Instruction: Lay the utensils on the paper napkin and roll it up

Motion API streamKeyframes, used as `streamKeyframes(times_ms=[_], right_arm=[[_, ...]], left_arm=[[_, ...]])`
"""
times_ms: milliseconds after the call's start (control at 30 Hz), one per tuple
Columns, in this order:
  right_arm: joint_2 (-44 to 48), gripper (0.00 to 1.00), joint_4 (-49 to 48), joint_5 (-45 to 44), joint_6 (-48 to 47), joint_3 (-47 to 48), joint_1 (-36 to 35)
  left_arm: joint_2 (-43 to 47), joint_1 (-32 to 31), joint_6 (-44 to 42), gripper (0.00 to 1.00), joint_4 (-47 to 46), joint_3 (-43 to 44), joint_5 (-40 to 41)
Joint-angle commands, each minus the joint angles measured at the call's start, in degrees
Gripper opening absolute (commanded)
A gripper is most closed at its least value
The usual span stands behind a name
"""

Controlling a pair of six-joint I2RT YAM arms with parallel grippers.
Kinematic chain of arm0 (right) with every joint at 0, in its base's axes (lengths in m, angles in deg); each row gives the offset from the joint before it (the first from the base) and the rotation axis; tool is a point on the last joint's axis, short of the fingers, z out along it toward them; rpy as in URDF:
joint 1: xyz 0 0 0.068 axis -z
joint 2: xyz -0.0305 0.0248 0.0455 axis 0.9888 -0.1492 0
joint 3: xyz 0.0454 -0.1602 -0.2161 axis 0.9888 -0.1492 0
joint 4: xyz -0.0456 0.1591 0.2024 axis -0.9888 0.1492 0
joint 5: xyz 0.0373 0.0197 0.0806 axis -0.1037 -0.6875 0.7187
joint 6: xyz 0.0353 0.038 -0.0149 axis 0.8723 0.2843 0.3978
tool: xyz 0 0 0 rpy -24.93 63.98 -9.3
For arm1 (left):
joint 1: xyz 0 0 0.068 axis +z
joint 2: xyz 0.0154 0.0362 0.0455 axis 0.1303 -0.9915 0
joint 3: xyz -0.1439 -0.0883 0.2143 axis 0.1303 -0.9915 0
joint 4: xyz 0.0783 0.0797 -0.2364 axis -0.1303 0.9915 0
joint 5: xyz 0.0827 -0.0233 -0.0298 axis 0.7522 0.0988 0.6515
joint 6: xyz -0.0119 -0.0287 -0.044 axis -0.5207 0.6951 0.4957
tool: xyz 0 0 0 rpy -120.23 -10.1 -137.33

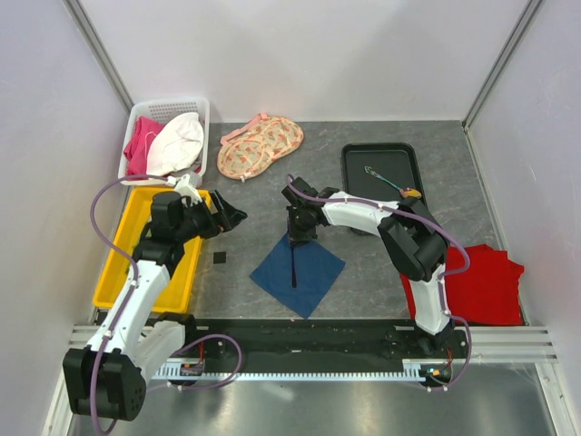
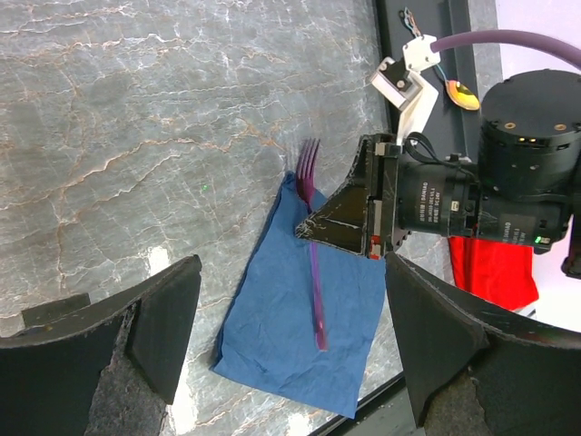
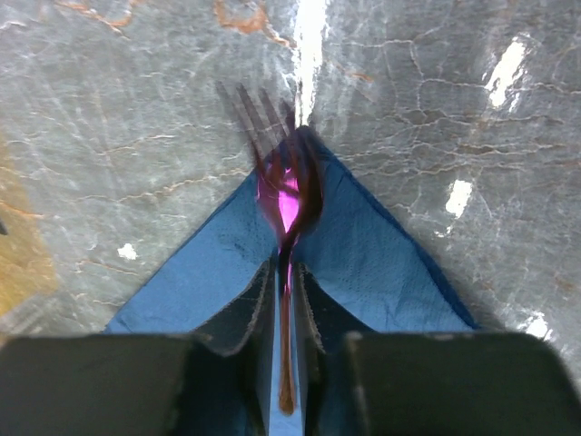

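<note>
The navy paper napkin [image 1: 318, 270] [image 2: 272, 327] [image 3: 381, 272] lies as a diamond in the middle of the table. A slim fork [image 1: 293, 265] [image 2: 315, 291] [image 3: 286, 200] with a purple sheen rests along it, its tines past the far corner. My right gripper [image 1: 295, 238] [image 3: 287, 272] hangs low over the fork's handle, its jaws a sliver apart on either side of it. To the left, my left gripper [image 1: 234, 218] [image 2: 292, 272] is wide open and holds nothing. Another utensil [image 1: 381, 179] lies in the black tray [image 1: 349, 173].
A yellow bin [image 1: 127, 263] sits under the left arm, with a white basket [image 1: 168, 113] of cloths behind it. Peach floral fabric [image 1: 260, 143] lies at the back. A red cloth [image 1: 486, 282] is at the right. A small black square [image 1: 219, 259] lies left of the napkin.
</note>
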Motion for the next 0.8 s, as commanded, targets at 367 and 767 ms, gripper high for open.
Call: streamKeyframes(times_ms=[367, 767], right_arm=[[2.09, 0.45, 1.77, 0.59, 0.05, 3.16, 1.29], [16.51, 0.52, 2.99, 4.08, -28.15, 6.58, 6.82]], left_arm=[[-0.60, 1.19, 1.60, 0.90, -3.28, -0.02, -3.21], [0.72, 1.19, -1.20, 0.90, -2.49, 1.39, -5.94]])
